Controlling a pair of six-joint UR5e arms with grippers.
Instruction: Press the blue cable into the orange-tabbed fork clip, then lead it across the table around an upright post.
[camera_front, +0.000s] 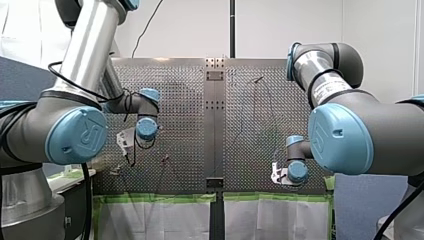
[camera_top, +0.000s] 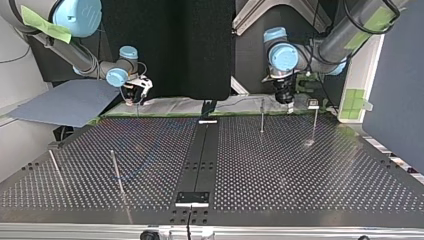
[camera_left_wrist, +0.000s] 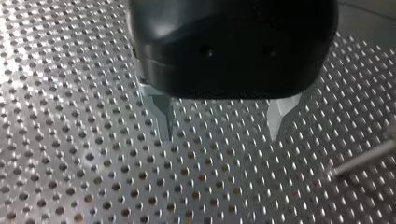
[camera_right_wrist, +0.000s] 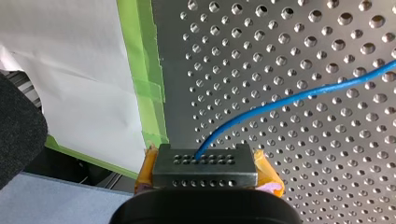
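Clamping the blue cable (camera_right_wrist: 289, 99) at the desk (camera_right_wrist: 327, 186) edge, my right gripper (camera_right_wrist: 204, 156) has it running ahead across the holes; my left gripper (camera_left_wrist: 219, 123) hangs wide, empty, near a post (camera_left_wrist: 359, 161).

The only thing I can read is the UR logo, on my left arm's blue joint cap (camera_front: 76, 136) and my right arm's blue joint cap (camera_front: 341, 134). The label (camera_front: 327, 90) on my right arm is too small to read.

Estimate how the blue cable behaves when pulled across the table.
Likely floppy: the blue cable lies in a loose curve on the perforated table, so it should follow a pull, not hold shape. Thin, probably light; it may slide sideways on the smooth metal.
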